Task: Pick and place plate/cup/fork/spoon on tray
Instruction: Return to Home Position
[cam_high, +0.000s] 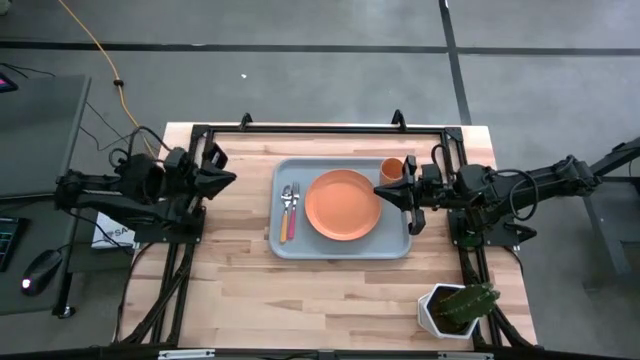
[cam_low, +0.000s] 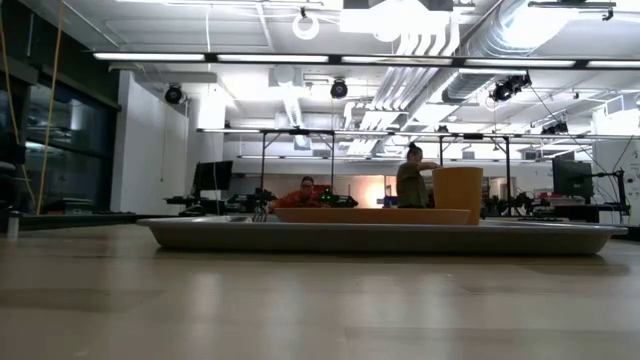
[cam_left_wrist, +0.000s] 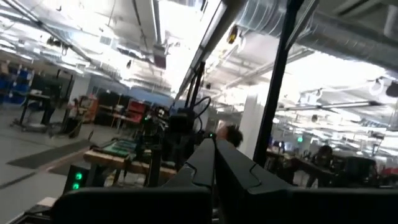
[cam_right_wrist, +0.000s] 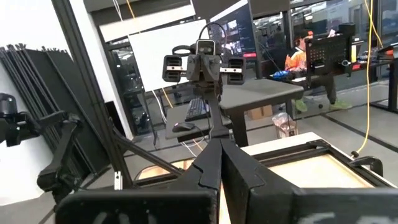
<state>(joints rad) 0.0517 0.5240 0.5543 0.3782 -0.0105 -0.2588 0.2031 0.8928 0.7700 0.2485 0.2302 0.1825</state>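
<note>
The grey-blue tray (cam_high: 400, 247) lies at the table's middle. On it rest the orange plate (cam_high: 343, 205), the orange cup (cam_high: 392, 168) at the tray's far right corner, and the pink-handled fork (cam_high: 286, 210) and orange-handled spoon (cam_high: 294, 210) side by side at its left end. In the low view the tray (cam_low: 380, 236) carries the plate (cam_low: 370, 214) and the upright cup (cam_low: 457, 194). My left gripper (cam_high: 228, 179) is shut and empty, left of the tray. My right gripper (cam_high: 380, 190) is shut and empty, above the tray's right end beside the cup.
A white pot with a green plant (cam_high: 456, 308) stands at the table's near right corner. Black frame rails (cam_high: 320, 129) run along the table's far edge and sides. People sit and stand in the room beyond the table (cam_low: 410, 182).
</note>
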